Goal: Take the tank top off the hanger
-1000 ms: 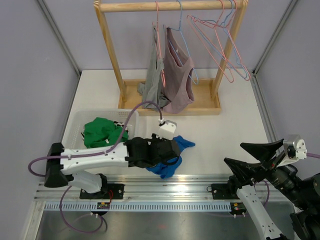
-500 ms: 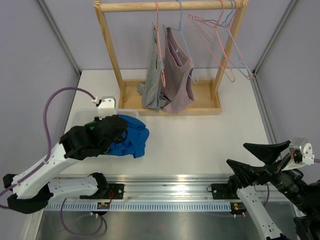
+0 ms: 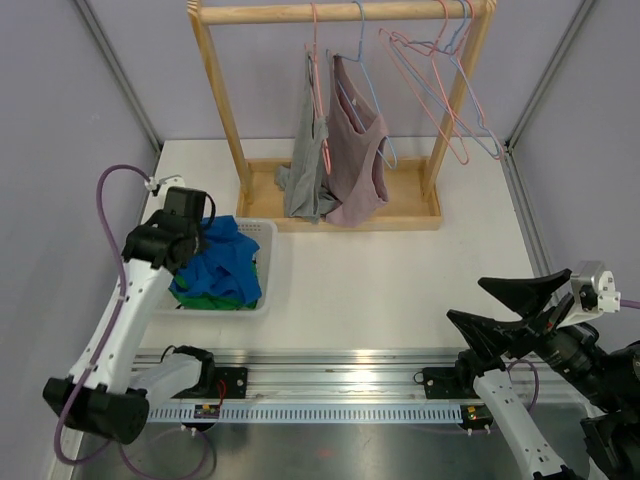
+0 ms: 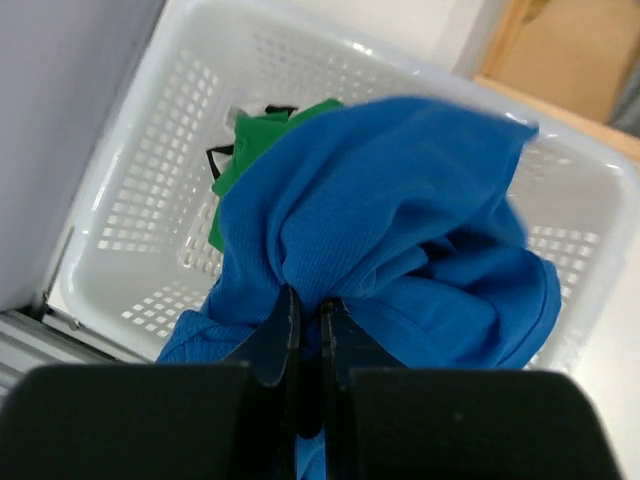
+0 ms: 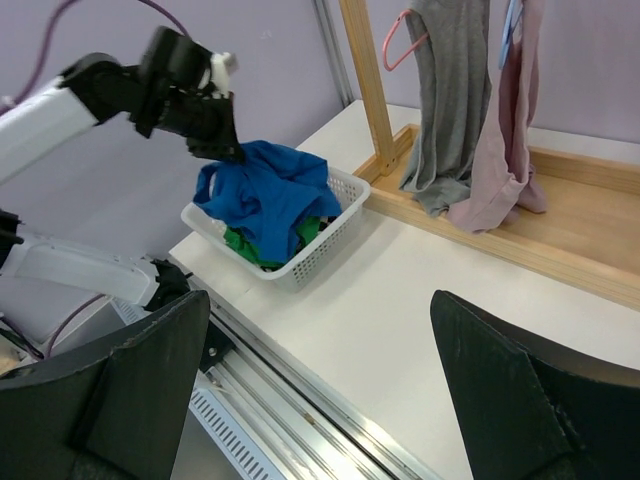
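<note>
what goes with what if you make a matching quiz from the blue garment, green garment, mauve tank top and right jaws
1 blue garment
2 green garment
3 mauve tank top
4 right jaws

a open, holding nothing
b hanging on wooden rack
c lying in white basket
d pinched in left jaws

Pairs: 1-d, 2-c, 3-b, 4-a

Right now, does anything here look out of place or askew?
Mostly the rack: the empty hangers at its right end hang tilted and crossed, and the grey top sags lopsided, bunched at the bottom. The blue top, pinched by the left gripper, is heaped above the basket rim.
</note>
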You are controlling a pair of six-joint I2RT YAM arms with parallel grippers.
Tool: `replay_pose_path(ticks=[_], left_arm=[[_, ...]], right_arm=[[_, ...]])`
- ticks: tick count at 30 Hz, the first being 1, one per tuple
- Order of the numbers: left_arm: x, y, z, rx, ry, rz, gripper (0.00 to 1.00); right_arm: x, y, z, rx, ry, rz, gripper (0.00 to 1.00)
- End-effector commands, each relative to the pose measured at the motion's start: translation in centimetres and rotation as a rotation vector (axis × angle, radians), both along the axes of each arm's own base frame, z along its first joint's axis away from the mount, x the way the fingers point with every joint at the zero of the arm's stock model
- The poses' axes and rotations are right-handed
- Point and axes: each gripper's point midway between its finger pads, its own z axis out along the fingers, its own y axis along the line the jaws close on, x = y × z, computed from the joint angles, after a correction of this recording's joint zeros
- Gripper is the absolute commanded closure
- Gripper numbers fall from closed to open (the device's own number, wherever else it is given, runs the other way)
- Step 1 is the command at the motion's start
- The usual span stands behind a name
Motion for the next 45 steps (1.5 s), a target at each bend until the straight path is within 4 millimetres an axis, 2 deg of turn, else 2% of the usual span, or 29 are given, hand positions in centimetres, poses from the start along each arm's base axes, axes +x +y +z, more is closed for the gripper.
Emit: replay_pose_path(ticks=[1,3,5,7,8,9,12,13,19,20,22,24,25,27,28,31,32,33,34,35,36,38,39,40,41,42,43,44,45], left_arm=[[3.5,-1.3,-4.8,-0.096,0.118,-0.063,1.0],[3.7,-0.9,-7.8,-0.107,0.203,-0.039,1.0],[3.7,-1.7,-11.1,-0.146,0.315,-0.058,1.0],[3.5,-2.1,-12.7,-0.18,0.375,-0.066,0.91],[3.5,-1.9,-12.7,-0.185,0.374,-0.059,0.87],[3.6,-1.8,-12.5,-0.186,0.362,-0.055,0.72],[3.6,-1.4,-10.8,-0.193,0.278,-0.042,0.54],[3.6,-1.3,-10.2,-0.2,0.252,-0.038,0.42],[2.9,-1.0,-6.9,-0.209,0.129,-0.033,0.19],[2.7,-1.0,-6.4,-0.209,0.109,-0.033,0.1],[2.2,-0.8,-4.5,-0.204,0.035,-0.043,0.01],[1.9,-1.2,-3.1,-0.215,-0.016,-0.086,0.01],[1.4,-1.4,-1.5,-0.207,-0.08,-0.127,0.01],[0.7,-2.2,0.0,-0.228,-0.143,-0.197,0.01],[-0.1,-2.4,1.7,-0.226,-0.216,-0.231,0.01],[-1.4,-3.6,3.1,-0.265,-0.317,-0.3,0.01],[-2.3,-3.7,3.5,-0.273,-0.362,-0.315,0.01],[-2.6,-4.3,3.5,-0.289,-0.382,-0.345,0.01],[-2.7,-4.4,4.0,-0.289,-0.425,-0.362,0.01],[-3.3,-4.5,3.7,-0.29,-0.448,-0.372,0.01],[-3.5,-4.4,4.0,-0.287,-0.473,-0.368,0.01],[-3.9,-3.9,4.7,-0.276,-0.505,-0.349,0.01],[-4.3,-3.8,5.0,-0.275,-0.525,-0.347,0.01],[-4.3,-3.4,4.8,-0.268,-0.531,-0.319,0.01],[-4.4,-3.3,4.8,-0.268,-0.534,-0.317,0.01],[-4.4,-3.4,4.7,-0.27,-0.532,-0.32,0.01],[-4.4,-3.5,4.7,-0.273,-0.531,-0.322,0.01],[-4.3,-3.5,4.7,-0.274,-0.531,-0.321,0.01],[-4.3,-3.5,4.4,-0.278,-0.523,-0.321,0.01]], right_arm=[[0.9,1.0,0.7,0.03,0.003,0.046,0.01],[1.3,1.4,0.2,0.032,0.024,0.065,0.01],[1.8,1.6,-0.2,0.032,0.034,0.07,0.01],[2.5,1.7,-0.5,0.032,0.048,0.065,0.0],[2.7,1.7,-0.6,0.034,0.05,0.062,0.01],[3.3,1.8,-0.4,0.044,0.063,0.059,0.01],[4.8,1.9,-0.4,0.061,0.103,0.04,0.0],[5.7,1.9,-0.4,0.069,0.134,0.023,0.0],[8.8,2.5,1.0,0.064,0.177,0.015,0.01],[9.3,2.6,1.1,0.062,0.18,0.01,0.0],[10.7,2.6,1.7,0.058,0.181,-0.007,0.01],[11.7,2.5,1.8,0.054,0.196,-0.028,0.01],[12.7,2.8,2.0,0.049,0.215,-0.026,0.0],[13.4,3.3,2.6,0.052,0.218,-0.005,0.01],[14.3,3.5,2.8,0.049,0.223,0.0,0.0],[16.7,3.2,3.6,0.036,0.209,-0.054,0.01],[17.3,3.1,3.7,0.027,0.209,-0.068,0.0],[18.9,3.2,3.1,0.008,0.238,-0.085,0.0],[19.5,2.9,4.0,0.005,0.218,-0.11,0.0],[20.3,2.9,4.1,-0.002,0.223,-0.12,0.02],[22.0,3.0,3.3,-0.022,0.255,-0.136,0.04],[23.3,2.9,4.5,-0.036,0.226,-0.154,0.08],[25.1,3.1,3.6,-0.061,0.249,-0.163,0.12],[25.8,2.9,4.8,-0.063,0.22,-0.185,0.14],[26.6,2.9,4.9,-0.077,0.215,-0.197,0.16],[28.2,3.6,3.9,-0.114,0.234,-0.199,0.17],[29.0,3.1,5.0,-0.126,0.205,-0.251,0.17],[29.6,3.3,5.1,-0.143,0.198,-0.266,0.18],[30.5,4.5,5.0,-0.181,0.191,-0.255,0.21]])
